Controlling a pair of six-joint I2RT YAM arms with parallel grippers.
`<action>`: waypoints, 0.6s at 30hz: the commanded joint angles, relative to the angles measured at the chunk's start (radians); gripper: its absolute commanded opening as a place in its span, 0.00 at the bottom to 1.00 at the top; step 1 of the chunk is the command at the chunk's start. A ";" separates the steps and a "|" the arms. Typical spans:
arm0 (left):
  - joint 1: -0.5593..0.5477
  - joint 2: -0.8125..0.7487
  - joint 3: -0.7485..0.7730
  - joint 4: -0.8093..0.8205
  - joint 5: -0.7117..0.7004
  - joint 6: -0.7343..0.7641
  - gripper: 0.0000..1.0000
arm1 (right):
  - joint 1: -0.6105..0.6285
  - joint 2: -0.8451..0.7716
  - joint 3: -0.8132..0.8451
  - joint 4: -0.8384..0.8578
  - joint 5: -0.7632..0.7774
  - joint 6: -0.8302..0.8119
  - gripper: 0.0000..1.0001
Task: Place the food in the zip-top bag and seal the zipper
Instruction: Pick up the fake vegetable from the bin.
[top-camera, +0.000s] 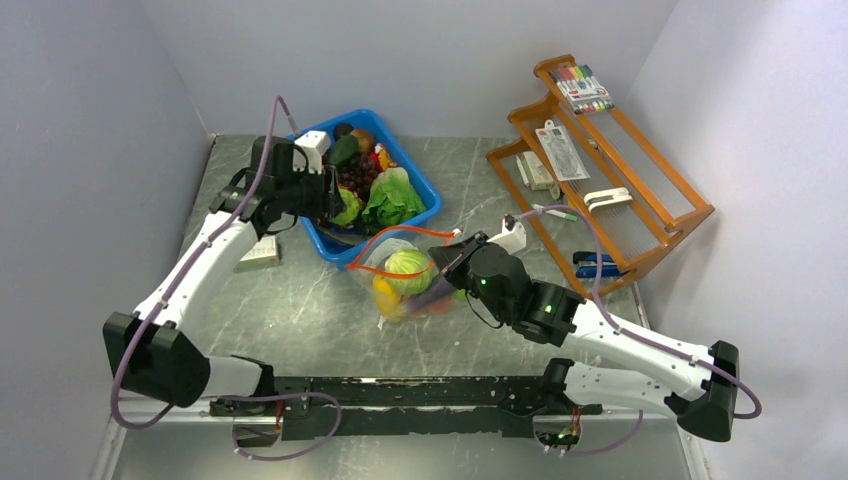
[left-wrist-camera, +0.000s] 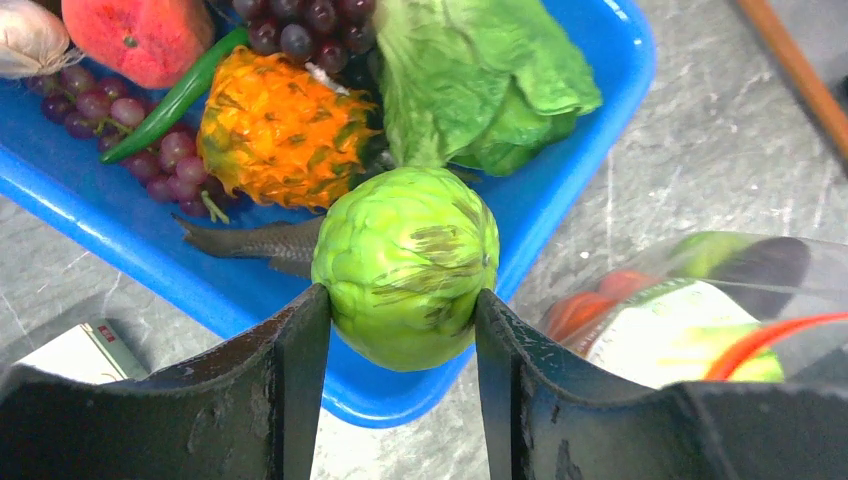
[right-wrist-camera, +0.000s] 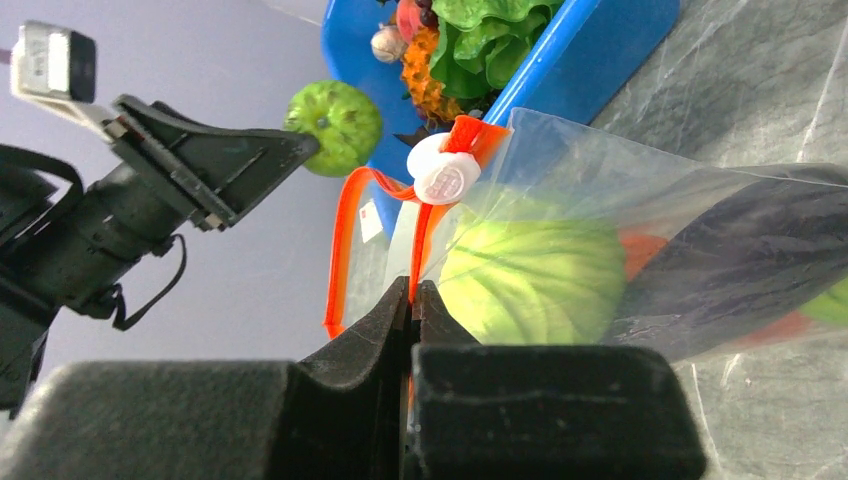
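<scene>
- Top view: left gripper (top-camera: 333, 200) over blue tray (top-camera: 418, 166), at 10 o'clock from bag (top-camera: 370, 270); right gripper (top-camera: 447, 258) at bag's 3 o'clock edge.
- Bag held up by its mouth, just beside tray's near rim; zipper (top-camera: 400, 236) bowed into an open loop toward 12 o'clock; cabbage (top-camera: 408, 266) plus yellow and red pieces inside.
- Left wrist view: fingers (left-wrist-camera: 300, 340) part-way closed, pressed on either side of green ball (left-wrist-camera: 405, 265), above tray's near rim; bag at 3 o'clock.
- For a clean transfer: lift straight up clear of the rim, then swing toward the orange loop; grip firmly, the ball being round and likely slick; release only once inside the mouth.
- Right wrist view: fingers (right-wrist-camera: 365, 335) fully closed, pinching bag's mouth edge at the zipper; white slider (right-wrist-camera: 446, 172) at 12 o'clock from fingertips.
- Bag clear, thin, creased, bulging over its contents.
</scene>
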 joint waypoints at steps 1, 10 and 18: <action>-0.001 -0.064 0.001 0.006 0.080 -0.036 0.36 | 0.001 0.000 -0.004 0.018 0.030 0.017 0.00; -0.001 -0.192 0.004 0.055 0.288 -0.068 0.34 | 0.000 0.005 -0.006 0.018 0.023 0.022 0.00; -0.002 -0.259 -0.036 0.164 0.559 -0.155 0.34 | 0.001 0.013 0.003 0.024 0.034 0.015 0.00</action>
